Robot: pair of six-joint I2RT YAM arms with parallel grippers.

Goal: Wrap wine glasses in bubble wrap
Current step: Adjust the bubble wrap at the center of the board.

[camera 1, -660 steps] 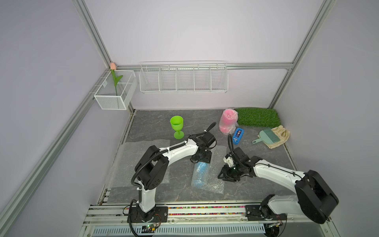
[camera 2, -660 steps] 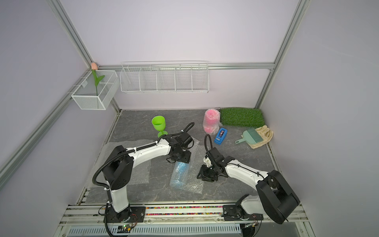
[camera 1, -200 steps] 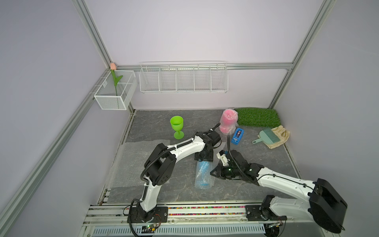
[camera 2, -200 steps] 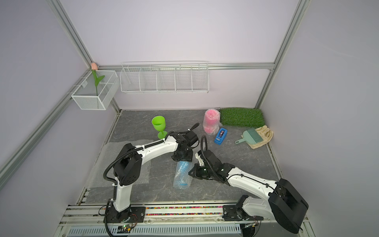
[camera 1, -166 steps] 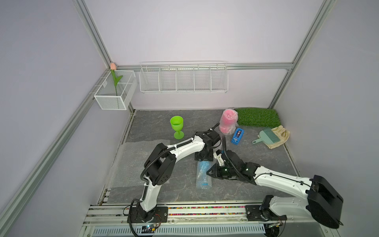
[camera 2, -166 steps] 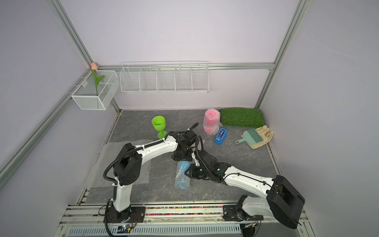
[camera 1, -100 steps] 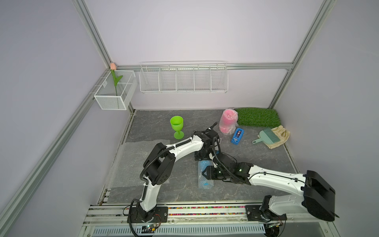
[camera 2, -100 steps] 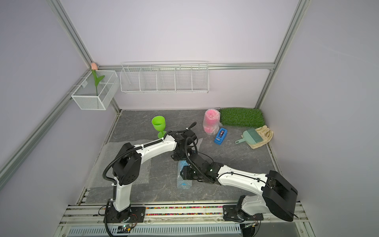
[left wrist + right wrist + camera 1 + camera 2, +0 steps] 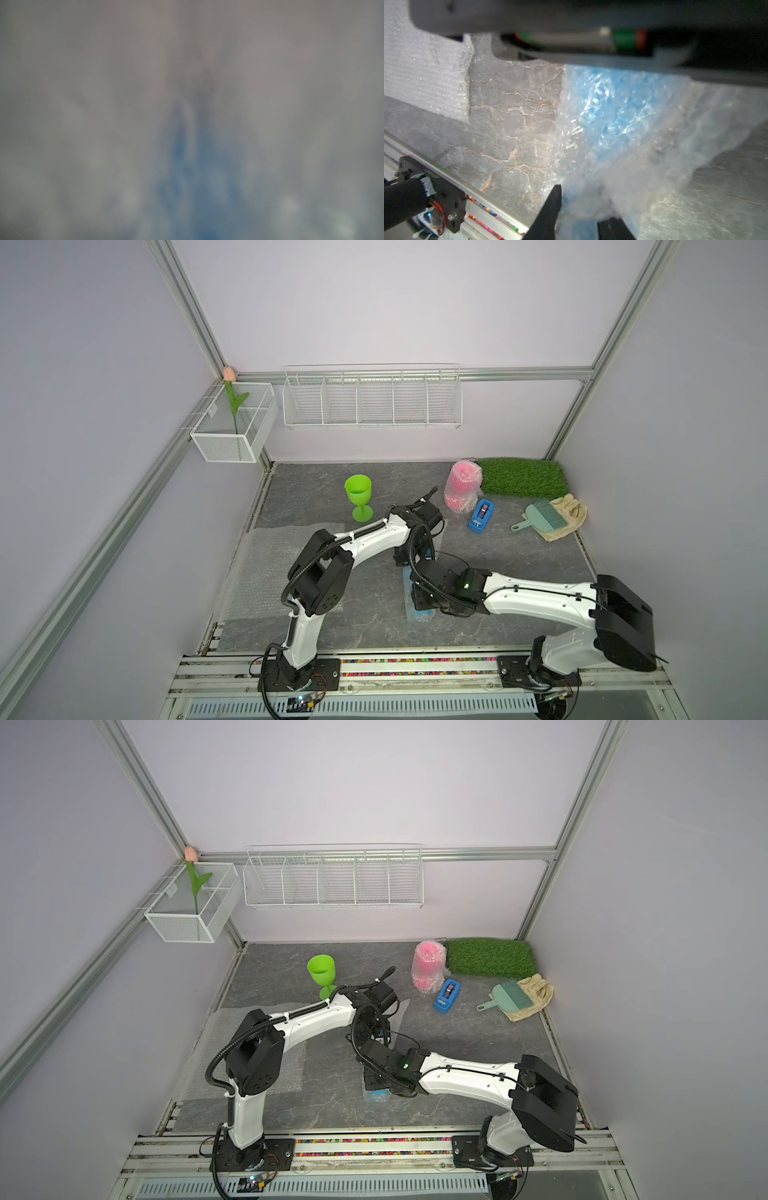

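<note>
No text, brand, number or sign can be read anywhere. In the right wrist view a black block [image 9: 430, 172] by the near rail carries a short line of pale lettering, too blurred to make out. In both top views the blue tape dispenser [image 9: 481, 516] just right of the middle of the bench [image 9: 374, 626] is too small to show any writing.

Both arms had glossy white shells between chunky black joints. Black ribbed cable looped along the left arm [image 9: 374, 540]; a small green light glowed on the right arm [image 9: 540, 598].
</note>
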